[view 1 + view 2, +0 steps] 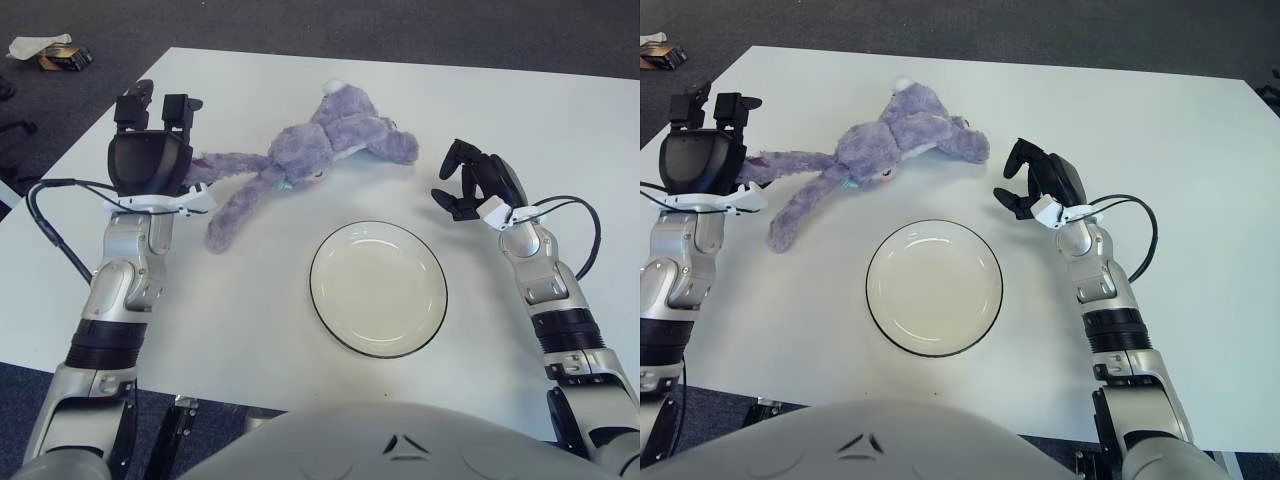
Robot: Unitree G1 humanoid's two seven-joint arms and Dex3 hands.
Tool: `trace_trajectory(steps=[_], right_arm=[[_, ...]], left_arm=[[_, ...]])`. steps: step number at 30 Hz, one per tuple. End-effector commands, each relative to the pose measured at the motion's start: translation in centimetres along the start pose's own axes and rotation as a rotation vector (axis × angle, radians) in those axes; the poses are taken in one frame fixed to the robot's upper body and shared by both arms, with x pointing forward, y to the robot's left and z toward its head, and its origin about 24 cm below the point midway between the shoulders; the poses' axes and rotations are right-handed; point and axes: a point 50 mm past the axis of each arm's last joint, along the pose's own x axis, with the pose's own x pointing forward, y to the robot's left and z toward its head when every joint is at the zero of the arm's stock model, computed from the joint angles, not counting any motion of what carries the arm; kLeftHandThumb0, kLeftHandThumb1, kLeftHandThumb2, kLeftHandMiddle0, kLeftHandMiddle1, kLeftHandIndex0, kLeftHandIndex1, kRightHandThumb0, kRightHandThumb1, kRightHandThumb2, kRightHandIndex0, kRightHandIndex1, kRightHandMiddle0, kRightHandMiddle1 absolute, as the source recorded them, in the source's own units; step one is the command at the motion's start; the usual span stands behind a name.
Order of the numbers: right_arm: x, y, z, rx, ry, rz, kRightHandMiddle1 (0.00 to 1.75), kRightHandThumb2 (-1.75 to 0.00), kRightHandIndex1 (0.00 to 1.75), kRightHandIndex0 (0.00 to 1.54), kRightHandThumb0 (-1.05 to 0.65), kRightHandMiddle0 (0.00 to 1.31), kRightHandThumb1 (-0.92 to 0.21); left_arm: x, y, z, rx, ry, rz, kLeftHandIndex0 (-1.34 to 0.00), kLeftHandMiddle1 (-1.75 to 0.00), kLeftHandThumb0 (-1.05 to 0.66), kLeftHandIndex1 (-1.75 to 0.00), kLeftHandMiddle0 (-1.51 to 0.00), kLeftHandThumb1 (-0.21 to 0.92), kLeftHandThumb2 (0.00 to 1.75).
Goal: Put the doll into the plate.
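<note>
A white table (520, 110) is standing on dark carpet, with a small box (62, 57) lying on the floor off its far left corner. Near the table's front edge the plate (378, 289) is sitting with nothing in it. The purple doll (300, 160) is sprawling toward the far edge — outside the plate. The left hand (150, 150) is showing at the doll's long limb, fingers raised; whether it is gripping cannot be told. The right hand (475, 180) is hovering beside the doll's right end, fingers curled, holding nothing.
</note>
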Motion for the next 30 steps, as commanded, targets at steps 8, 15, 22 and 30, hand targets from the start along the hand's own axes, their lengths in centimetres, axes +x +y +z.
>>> trace_trajectory(steps=[8, 15, 22, 30], right_arm=[[-0.5, 0.1, -0.3, -0.025, 0.01, 0.056, 1.75, -1.06, 1.75, 1.06, -0.42, 0.45, -0.52], [-0.6, 0.4, -0.2, -0.03, -0.012, 0.083, 1.75, -1.05, 1.75, 1.05, -0.42, 0.45, -0.52], [-0.6, 0.4, -0.2, -0.032, -0.028, 0.103, 1.75, -1.06, 1.75, 1.06, -0.42, 0.45, -0.52], [-0.8, 0.6, -0.2, -0.036, -0.027, 0.123, 1.75, -1.07, 1.75, 1.03, -0.42, 0.46, -0.51]], left_arm=[[0.5, -0.3, -0.6, 0.201, 0.059, -0.111, -0.49, -1.58, 0.13, -1.54, -0.69, 0.26, 1.28], [0.6, 0.0, -0.8, 0.125, 0.018, -0.453, -0.59, -1.72, 0.01, -1.61, -0.77, 0.12, 1.51], [0.6, 0.4, -0.7, -0.139, -0.236, -0.746, -0.68, -1.74, 0.0, -1.67, -0.78, 0.03, 1.63], [0.7, 1.4, -0.8, -0.64, -0.445, -0.92, -0.45, -1.75, 0.0, -1.74, -0.47, 0.36, 1.28]])
